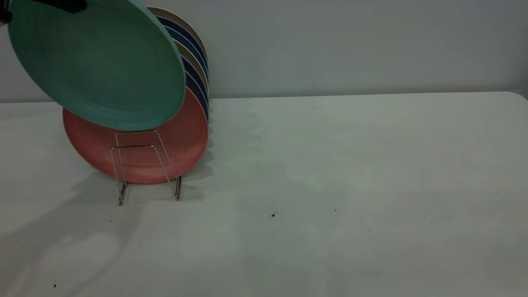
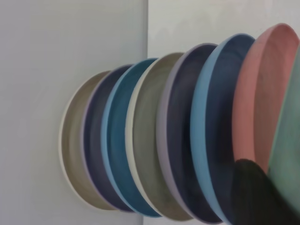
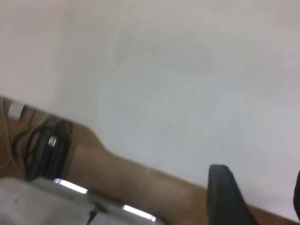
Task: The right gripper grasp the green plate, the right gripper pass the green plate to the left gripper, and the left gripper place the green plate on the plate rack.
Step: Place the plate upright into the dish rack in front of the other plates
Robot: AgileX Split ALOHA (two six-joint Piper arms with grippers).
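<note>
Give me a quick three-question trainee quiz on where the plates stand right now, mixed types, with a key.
1. True or false: the green plate is already slotted into the plate rack.
2. Which plate stands frontmost in the rack? A yellow, B salmon-pink, C black.
3. Fill in: the green plate is gripped by the ___ hand.

Key:
1. False. It hangs tilted in front of the racked plates, not yet slotted.
2. B, the salmon-pink plate.
3. Left. The left hand clamps its upper rim.

A matte teal-green plate [image 1: 95,66] with faint concentric rings overlaps a salmon-pink plate [image 1: 173,148], with blue, navy and beige plates [image 1: 198,70] behind, on a white bench [image 1: 350,185].
</note>
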